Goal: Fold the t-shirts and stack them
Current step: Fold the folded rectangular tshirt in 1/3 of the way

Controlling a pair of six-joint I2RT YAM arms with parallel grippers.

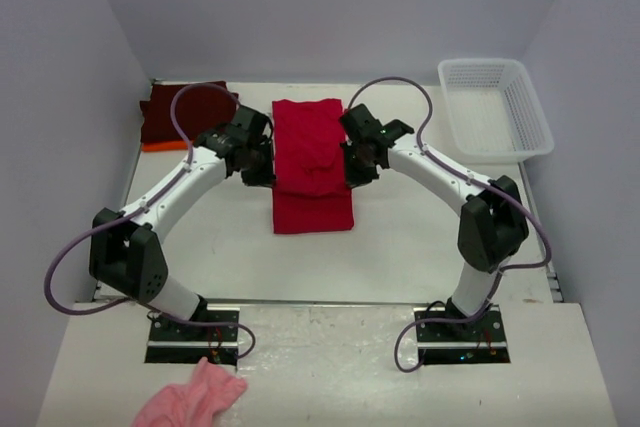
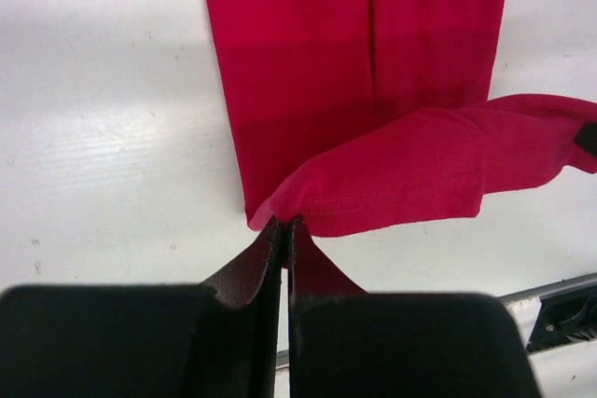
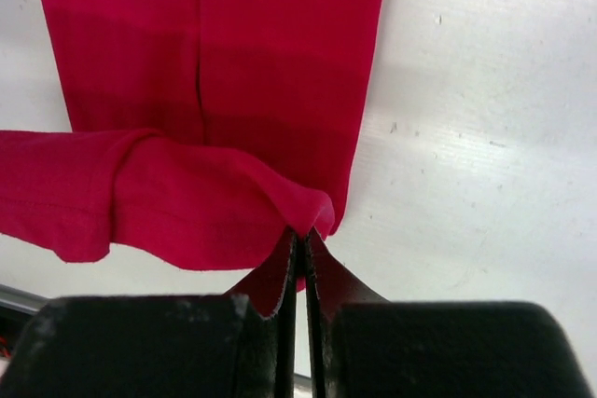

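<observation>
Mid-fold, my left gripper and right gripper each pinch the red t-shirt by its lifted edge; next I must lay it across squarely.

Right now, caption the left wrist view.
Left end effector pinching the lifted hem of a bright red fabric t-shirt.
</observation>
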